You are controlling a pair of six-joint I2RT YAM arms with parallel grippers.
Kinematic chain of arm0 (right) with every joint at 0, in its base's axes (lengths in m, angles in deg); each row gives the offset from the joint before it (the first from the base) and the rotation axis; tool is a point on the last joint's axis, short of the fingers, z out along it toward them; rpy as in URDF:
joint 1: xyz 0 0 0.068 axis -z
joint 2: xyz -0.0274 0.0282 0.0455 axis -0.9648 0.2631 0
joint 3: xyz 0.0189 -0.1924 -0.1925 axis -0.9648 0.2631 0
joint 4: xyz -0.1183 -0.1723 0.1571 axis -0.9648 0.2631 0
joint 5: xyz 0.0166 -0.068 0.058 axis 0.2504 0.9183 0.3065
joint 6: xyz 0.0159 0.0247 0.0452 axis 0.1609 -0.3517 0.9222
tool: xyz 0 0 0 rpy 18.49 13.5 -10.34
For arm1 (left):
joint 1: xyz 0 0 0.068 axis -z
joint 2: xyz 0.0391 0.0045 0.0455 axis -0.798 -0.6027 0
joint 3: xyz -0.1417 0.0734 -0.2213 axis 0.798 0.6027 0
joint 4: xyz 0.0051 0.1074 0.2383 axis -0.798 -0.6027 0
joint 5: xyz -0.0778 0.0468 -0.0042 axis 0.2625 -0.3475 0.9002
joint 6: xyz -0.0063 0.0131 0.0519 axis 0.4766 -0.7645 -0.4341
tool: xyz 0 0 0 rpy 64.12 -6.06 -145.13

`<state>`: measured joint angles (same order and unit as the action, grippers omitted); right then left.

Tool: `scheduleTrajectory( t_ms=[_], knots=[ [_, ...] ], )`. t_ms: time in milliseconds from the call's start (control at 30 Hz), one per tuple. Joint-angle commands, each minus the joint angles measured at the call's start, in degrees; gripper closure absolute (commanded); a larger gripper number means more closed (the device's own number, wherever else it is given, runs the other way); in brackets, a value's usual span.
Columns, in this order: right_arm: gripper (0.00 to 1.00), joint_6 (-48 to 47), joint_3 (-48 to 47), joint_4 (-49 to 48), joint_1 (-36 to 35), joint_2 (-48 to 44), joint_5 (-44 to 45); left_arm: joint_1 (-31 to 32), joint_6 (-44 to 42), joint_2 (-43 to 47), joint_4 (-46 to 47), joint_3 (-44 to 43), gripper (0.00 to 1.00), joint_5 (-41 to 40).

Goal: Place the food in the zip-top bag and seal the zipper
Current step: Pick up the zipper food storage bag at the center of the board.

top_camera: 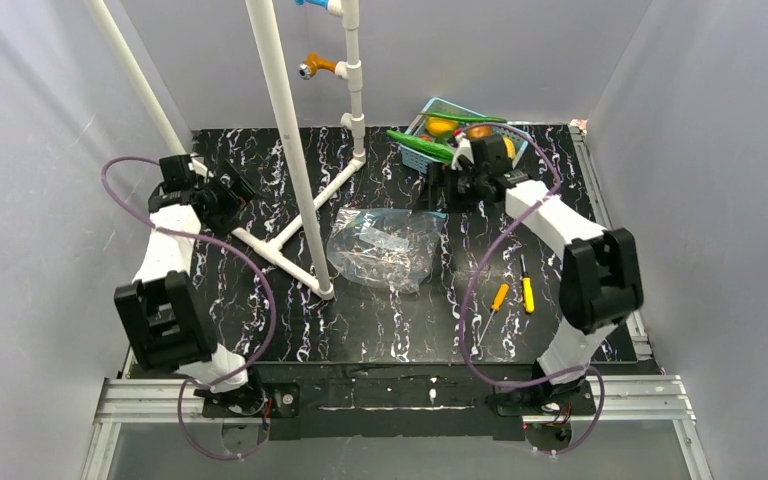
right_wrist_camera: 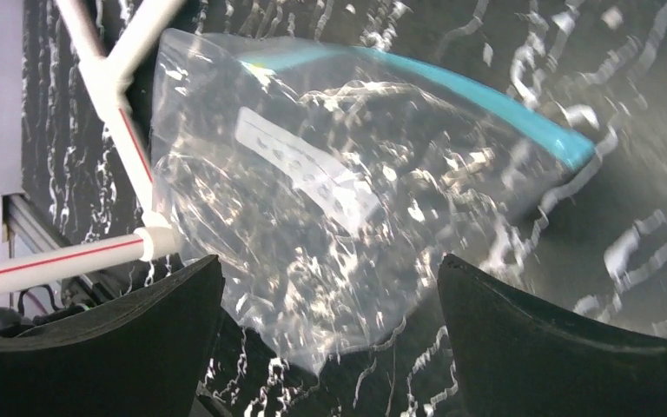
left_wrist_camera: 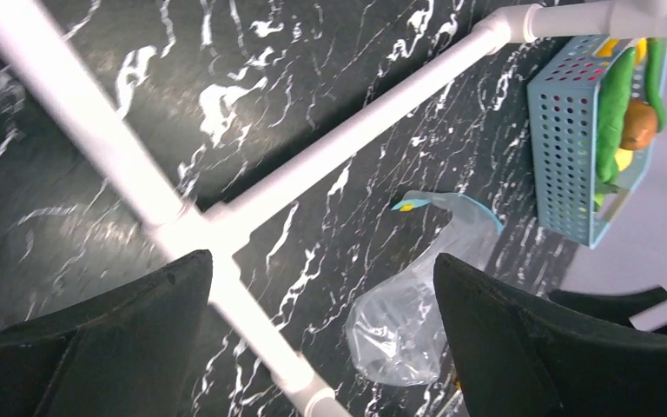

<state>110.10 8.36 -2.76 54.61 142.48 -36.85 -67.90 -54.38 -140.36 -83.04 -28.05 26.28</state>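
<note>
The zip-top bag was soft and slippery. It could slide or fold over if a gripper pushed food at it. Its mouth looked almost flat, so food might bump the edge and roll away.

The bag lay in the middle of the table. It was see-through, crinkly and shiny, and I could see no food in it. The zipper, a thin blue-green strip, ran along the edge nearer the basket. One side of the bag lay just beside the white pipe frame, which could get in an arm's way.

The food, long green pods and round orange and yellow bits, was piled in the light-blue basket at the far right, apart from the bag.

The right gripper hung between basket and bag with its fingers wide apart and nothing in them. The left gripper, over by the pipes, was wide apart and empty too. Two screwdrivers lay near the right arm.
</note>
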Motion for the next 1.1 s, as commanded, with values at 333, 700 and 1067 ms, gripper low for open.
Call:
scheduleTrajectory(
  t_ms=[333, 700, 1067],
  knots=[
    [0.0, -25.75, -38.12, 18.14, -2.35, 27.32, -9.14, 3.87, -2.2, -12.19, 7.63, -0.54, 0.0, 22.15],
    [0.0, -25.13, -32.44, 13.76, -8.27, 29.12, 4.45, 10.55, -6.84, -10.37, 5.37, -0.7, 0.01, 17.16],
    [0.22, -22.21, -29.85, 8.98, -12.39, 30.0, 8.62, 14.08, -8.24, -12.82, 4.02, -1.33, 0.0, 15.95]
  ],
)
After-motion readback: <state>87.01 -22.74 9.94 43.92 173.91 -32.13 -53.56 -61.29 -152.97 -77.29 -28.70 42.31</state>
